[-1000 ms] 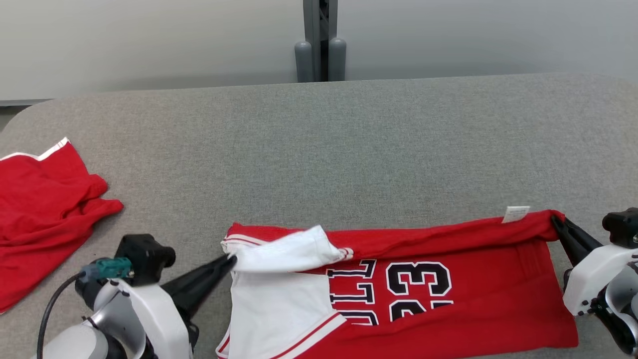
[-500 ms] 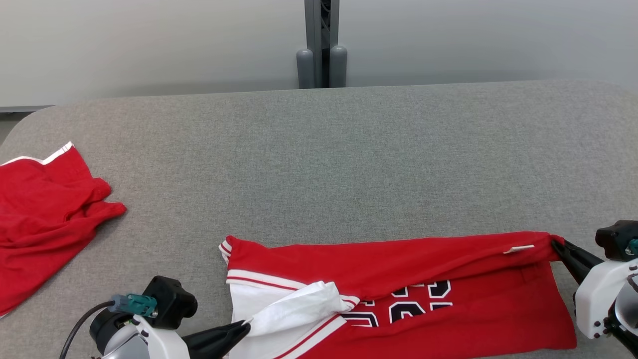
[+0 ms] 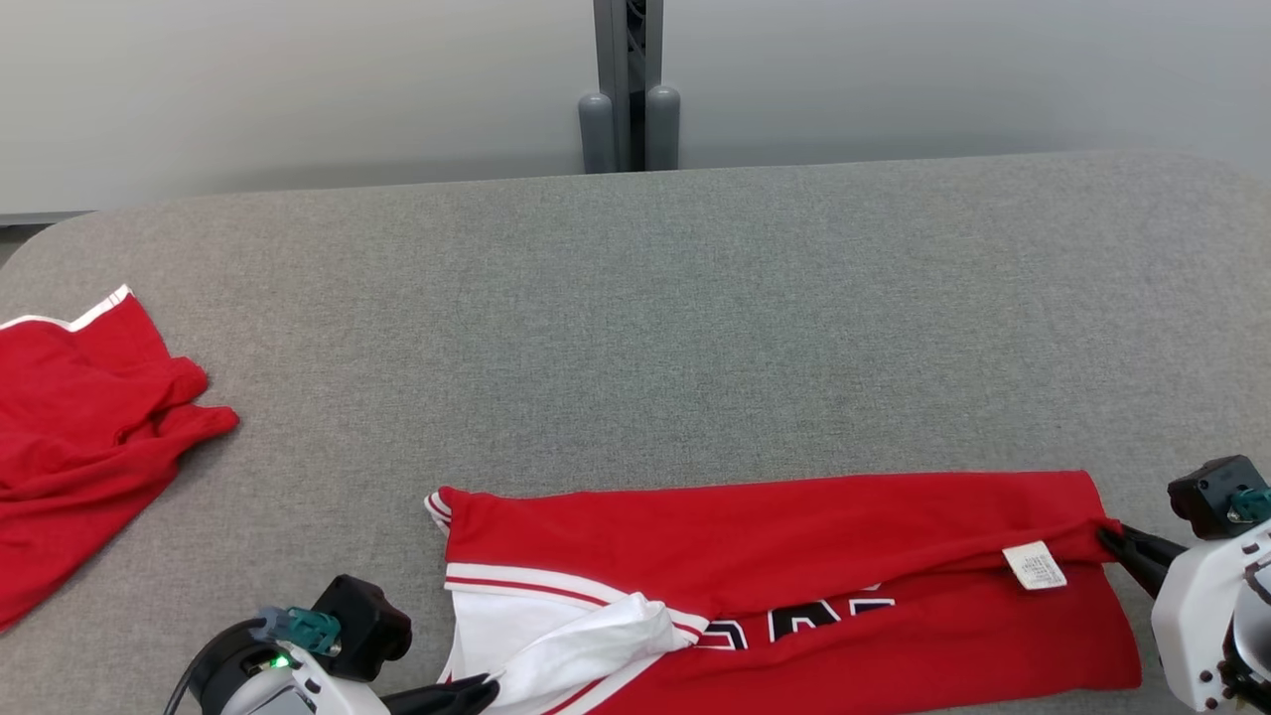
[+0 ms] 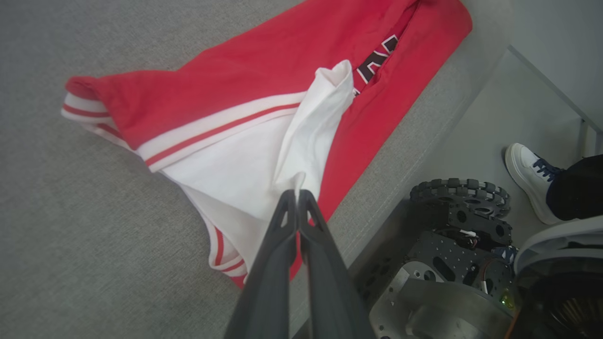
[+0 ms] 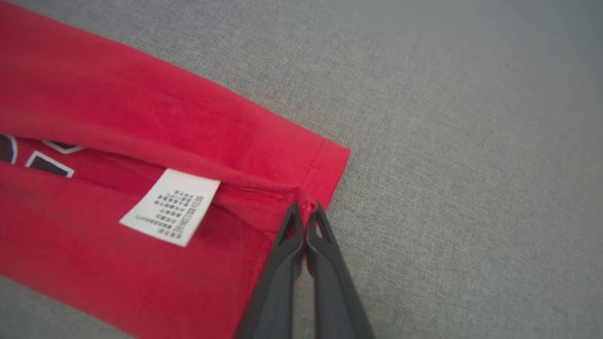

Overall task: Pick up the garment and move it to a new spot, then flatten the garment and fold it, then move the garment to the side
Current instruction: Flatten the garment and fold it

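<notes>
The left claw point(image 3: 475, 689), just right of a crumpled red cloth point(image 3: 84, 447) at the left edge of the grey desk point(image 3: 635, 298), was closed tight on a bunch of white fabric at the left end of the garment point(image 3: 794, 526). The red jersey lay stretched along the near edge of the desk, its far long side doubled over toward the robot so that only the tops of the black-and-white lettering showed below the fold. A white care label point(image 3: 1035, 566) sat face up near the right end. There the right claw point(image 3: 1114, 537) was pinched shut on the red hem corner, held a little above the desk.

Judging by how the cloth lay, the pick-up, the move to a new spot and the flattening looked finished, and the first lengthwise fold was nearly laid but not yet let go. The white fabric at the left was rumpled and not square with the fold. Releasing both corners, any further folds and the shift to the side appeared to remain. A person's white shoe point(image 4: 527, 176) stood on the floor beside the robot's wheeled base point(image 4: 459, 202).
</notes>
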Motion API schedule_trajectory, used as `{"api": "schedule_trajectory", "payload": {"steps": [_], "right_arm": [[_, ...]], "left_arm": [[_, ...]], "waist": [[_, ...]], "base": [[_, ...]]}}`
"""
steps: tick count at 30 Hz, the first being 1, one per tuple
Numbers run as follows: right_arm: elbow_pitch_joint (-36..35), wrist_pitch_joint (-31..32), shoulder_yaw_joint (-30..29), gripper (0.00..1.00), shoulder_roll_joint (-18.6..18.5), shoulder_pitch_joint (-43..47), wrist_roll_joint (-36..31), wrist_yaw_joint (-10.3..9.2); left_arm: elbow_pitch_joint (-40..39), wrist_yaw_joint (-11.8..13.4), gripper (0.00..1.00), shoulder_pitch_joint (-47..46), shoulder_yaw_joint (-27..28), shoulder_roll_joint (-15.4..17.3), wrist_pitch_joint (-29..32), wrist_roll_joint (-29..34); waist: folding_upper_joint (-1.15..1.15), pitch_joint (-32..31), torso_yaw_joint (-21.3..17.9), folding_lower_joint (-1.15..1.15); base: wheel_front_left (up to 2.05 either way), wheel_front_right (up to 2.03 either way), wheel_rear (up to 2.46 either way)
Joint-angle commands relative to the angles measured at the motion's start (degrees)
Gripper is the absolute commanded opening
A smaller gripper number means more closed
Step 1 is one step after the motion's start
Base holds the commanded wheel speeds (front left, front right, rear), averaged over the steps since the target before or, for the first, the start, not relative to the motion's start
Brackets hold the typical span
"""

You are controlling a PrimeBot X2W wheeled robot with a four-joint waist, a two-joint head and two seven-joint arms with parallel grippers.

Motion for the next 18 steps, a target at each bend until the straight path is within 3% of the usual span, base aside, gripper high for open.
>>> {"api": "schedule_trajectory", "payload": {"steps": [1, 2, 6, 7, 8, 13, 18], "right_arm": [[-0.57, 1.12, -0.04, 0.78, -0.98, 0.75, 0.79, -0.01], [-1.19, 1.72, 0.16, 1.0, -1.18, 0.94, 1.28, -0.01], [-2.38, 5.98, -0.09, 1.0, -2.28, 1.82, 4.14, -0.01], [-2.71, 6.91, -0.45, 1.0, -2.37, 1.85, 4.83, -0.01], [-3.12, 7.63, -0.75, 1.0, -2.43, 1.95, 5.46, -0.01], [-4.48, 10.44, -3.92, 1.0, -3.96, 2.16, 6.12, -0.01], [-4.65, 9.19, -9.54, 1.0, -3.28, 1.13, 3.32, -0.01]], "left_arm": [[0.52, 0.08, 0.0, -0.09, -0.12, 0.05, 0.27, 0.52], [0.7, 0.15, 0.0, -0.13, -0.27, 0.03, 0.29, 0.58], [1.43, 0.33, 0.0, -0.05, -1.23, 0.12, 1.44, 1.25], [1.59, 0.68, 0.43, 0.06, -1.27, 0.03, 1.37, 1.36], [1.68, 0.86, 1.0, 0.08, -1.3, -0.04, 1.34, 1.54], [1.78, 1.91, 1.0, 0.11, -1.02, 0.25, 2.06, 1.16], [0.44, 3.14, 1.0, -1.42, 1.96, -0.29, 0.07, -0.93]], "waist": [[0.0, 0.04, -0.09, 0.0], [0.0, 0.07, -0.13, 0.0], [0.0, 0.0, -0.31, 0.0], [0.0, -0.03, -0.35, 0.0], [0.0, -0.02, -0.38, 0.0], [0.0, -0.1, -0.48, 0.0], [0.0, -0.25, -0.5, 0.0]], "base": [[0.0, 0.0, 0.0], [0.0, 0.0, 0.0], [0.0, 0.0, 0.0], [0.0, 0.0, 0.0], [0.0, 0.0, 0.0], [0.0, 0.0, 0.0], [0.0, 0.0, 0.0]]}}
